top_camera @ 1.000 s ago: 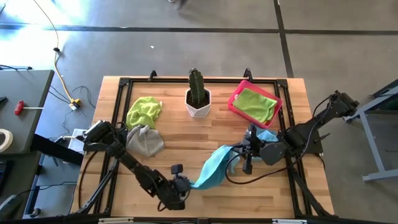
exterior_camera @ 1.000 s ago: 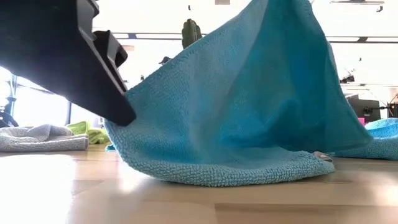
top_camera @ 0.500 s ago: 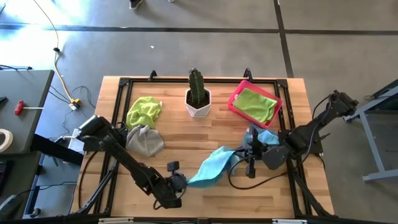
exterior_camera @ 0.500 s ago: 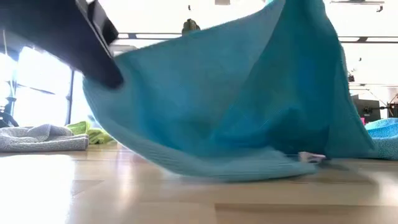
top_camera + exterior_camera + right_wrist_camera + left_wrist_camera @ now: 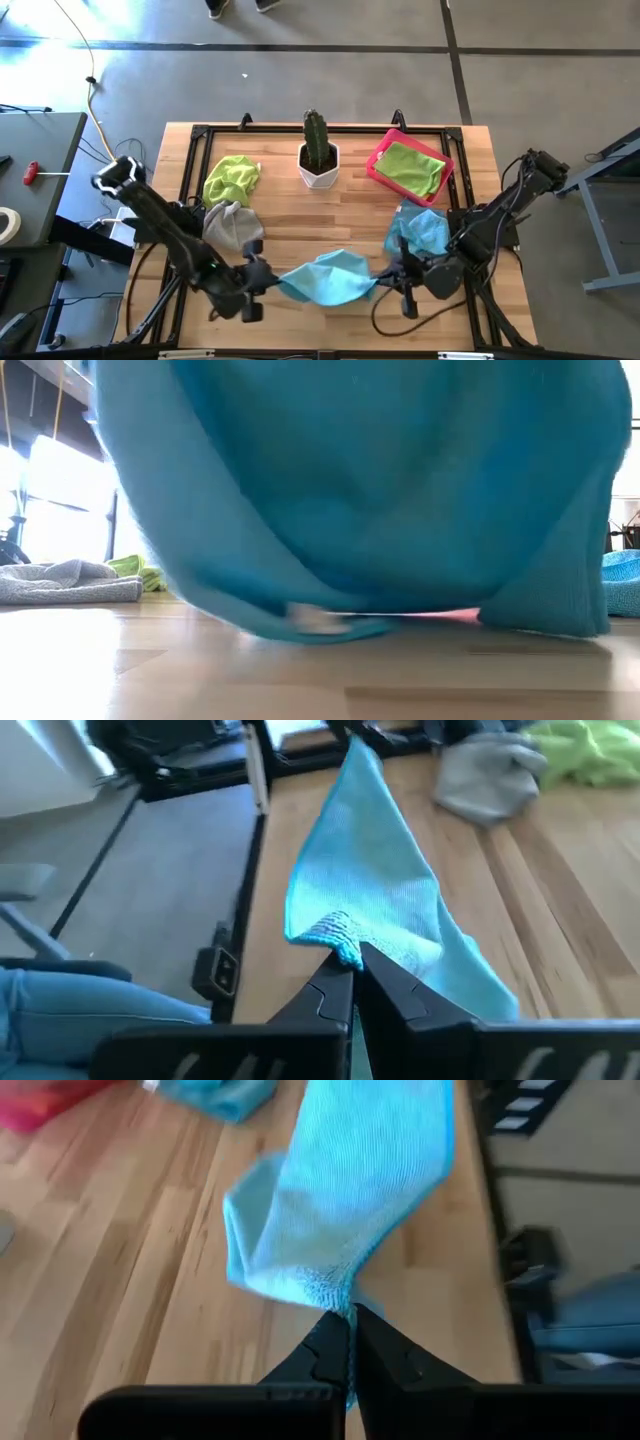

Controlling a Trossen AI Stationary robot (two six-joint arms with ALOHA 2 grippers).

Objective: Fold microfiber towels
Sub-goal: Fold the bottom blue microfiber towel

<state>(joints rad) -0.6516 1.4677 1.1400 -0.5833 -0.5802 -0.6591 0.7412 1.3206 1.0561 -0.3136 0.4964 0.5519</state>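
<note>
**Both grippers pinch one blue towel, slung between them**

Left gripper (image 5: 262, 278) and right gripper (image 5: 392, 277) each clamp a corner of the light blue towel (image 5: 325, 278), which hangs between them in front of the cactus pot (image 5: 318, 166), near the table's (image 5: 300, 215) front edge. Both pairs of fingers are closed tight on cloth; the wrist views show a tuft of towel edge nipped at each set of fingertips.

To do this step well, I judge the arms should draw apart until the sag goes out of the cloth, keep the two corners level, then lower it flat onto bare wood before making any fold. Pulling too hard could slip a corner from a thin pinch.

Only the high view shows all the rest of the work: a second blue towel (image 5: 422, 231) to the right of the pot, a green towel in the pink tray (image 5: 378, 166) beside the pot, and a lime towel (image 5: 231, 178) and grey towel (image 5: 233, 226) to its left. The low view, almost filled by hanging blue cloth, alone shows the lower edge just clear of the tabletop.
</note>
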